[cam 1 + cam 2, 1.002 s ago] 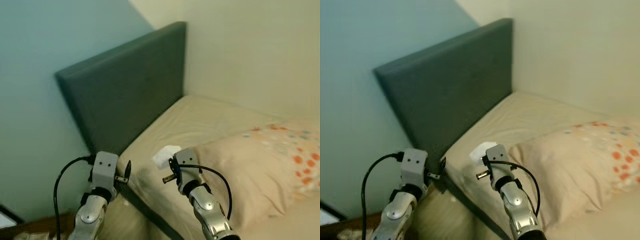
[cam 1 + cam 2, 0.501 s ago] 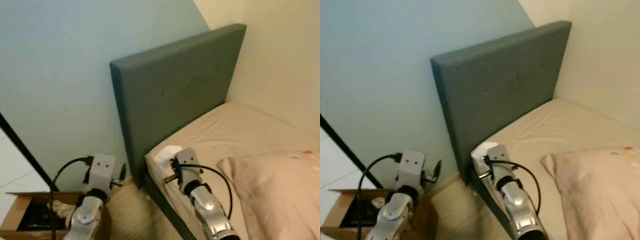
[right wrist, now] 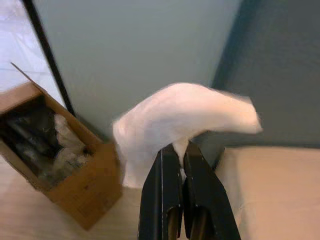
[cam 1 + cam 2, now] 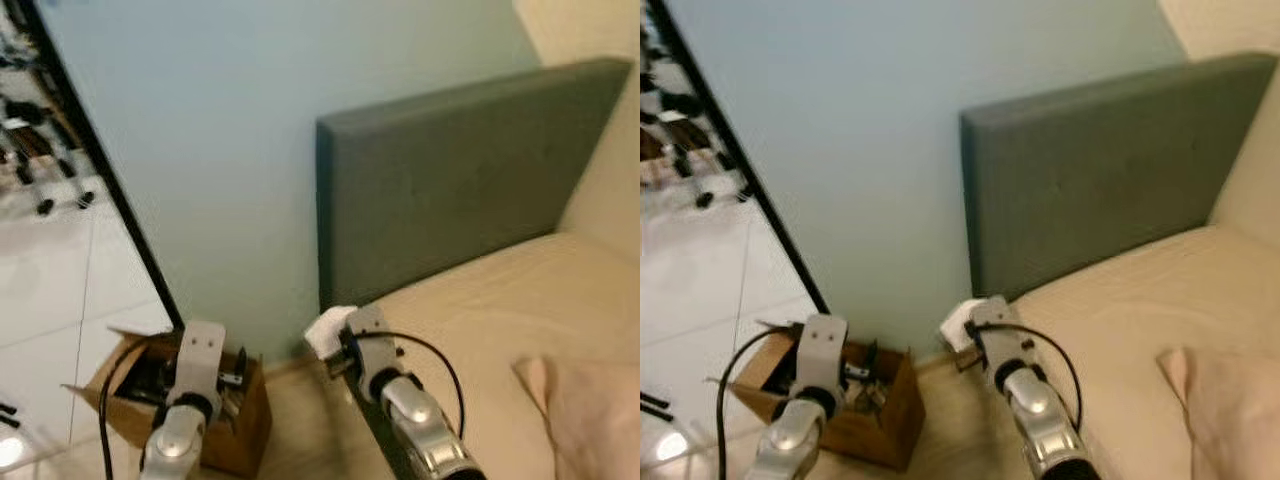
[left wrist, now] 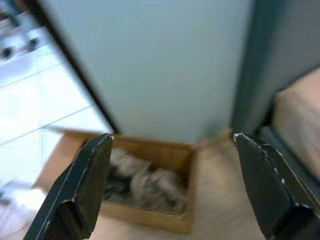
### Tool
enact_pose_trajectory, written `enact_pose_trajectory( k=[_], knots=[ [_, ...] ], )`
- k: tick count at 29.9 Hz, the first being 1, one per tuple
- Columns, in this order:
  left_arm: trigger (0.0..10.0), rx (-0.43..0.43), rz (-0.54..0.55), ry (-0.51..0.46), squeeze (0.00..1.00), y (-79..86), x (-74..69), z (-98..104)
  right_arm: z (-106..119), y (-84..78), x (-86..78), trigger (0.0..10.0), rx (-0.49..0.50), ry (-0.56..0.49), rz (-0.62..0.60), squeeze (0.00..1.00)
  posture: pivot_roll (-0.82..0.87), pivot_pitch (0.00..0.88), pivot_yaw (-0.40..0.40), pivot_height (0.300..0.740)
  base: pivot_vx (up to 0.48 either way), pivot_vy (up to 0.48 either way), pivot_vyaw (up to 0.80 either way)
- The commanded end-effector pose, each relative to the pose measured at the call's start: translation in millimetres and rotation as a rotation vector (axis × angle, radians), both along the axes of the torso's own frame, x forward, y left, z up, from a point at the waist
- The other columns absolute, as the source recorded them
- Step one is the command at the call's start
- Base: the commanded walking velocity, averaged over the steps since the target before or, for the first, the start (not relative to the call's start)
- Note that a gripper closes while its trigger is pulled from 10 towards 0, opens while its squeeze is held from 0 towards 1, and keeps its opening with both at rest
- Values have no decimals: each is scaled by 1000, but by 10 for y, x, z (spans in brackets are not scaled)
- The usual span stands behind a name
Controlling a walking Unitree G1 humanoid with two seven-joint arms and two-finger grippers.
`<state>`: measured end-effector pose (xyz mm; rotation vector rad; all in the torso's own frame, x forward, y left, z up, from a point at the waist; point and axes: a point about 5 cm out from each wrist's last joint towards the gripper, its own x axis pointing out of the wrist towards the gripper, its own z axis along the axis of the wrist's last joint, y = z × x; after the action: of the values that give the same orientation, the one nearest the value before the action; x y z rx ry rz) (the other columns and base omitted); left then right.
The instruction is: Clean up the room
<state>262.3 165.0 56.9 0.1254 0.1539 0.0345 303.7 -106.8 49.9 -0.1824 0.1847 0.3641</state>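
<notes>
Right tool point(image 3: 179, 155) pinching white tissue point(image 3: 180, 122)

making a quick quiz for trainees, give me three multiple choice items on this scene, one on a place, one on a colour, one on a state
1. Where does the cardboard box stand?
A. on the bed
B. on the floor by the blue wall
C. on the pillow

2. What colour is the headboard?
A. dark grey
B. red
C. white

3. What state is the right gripper in?
A. jaws wide open, empty
B. jaws shut on the white tissue
C. jaws shut on a pillow

Answers:
1 B: the box sits on the floor against the wall, left of the bed.
2 A: the upright panel is dark grey.
3 B: the right wrist view shows tissue pinched between closed jaws.
</notes>
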Motion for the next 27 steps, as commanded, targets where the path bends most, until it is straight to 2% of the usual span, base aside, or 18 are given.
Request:
enact_pose_trajectory(
  k=[1,7,16,27],
  knots=[
    [10000,-26,28,30,0,36,-29,-60,-73,12,-34,10000,8,39,-4,0,-25,20,9,740,0,0,800],
    [10000,-17,46,19,0,75,-11,-57,-68,19,-30,10000,4,37,13,0,-34,20,-15,740,0,0,800],
    [10000,-56,65,9,0,-13,4,-55,-26,-73,36,10000,-29,35,29,0,-32,29,-70,740,0,0,800],
    [10000,-38,82,-34,0,31,26,36,15,-101,104,10000,-29,31,24,0,-19,30,-62,740,0,0,800]
  ],
)
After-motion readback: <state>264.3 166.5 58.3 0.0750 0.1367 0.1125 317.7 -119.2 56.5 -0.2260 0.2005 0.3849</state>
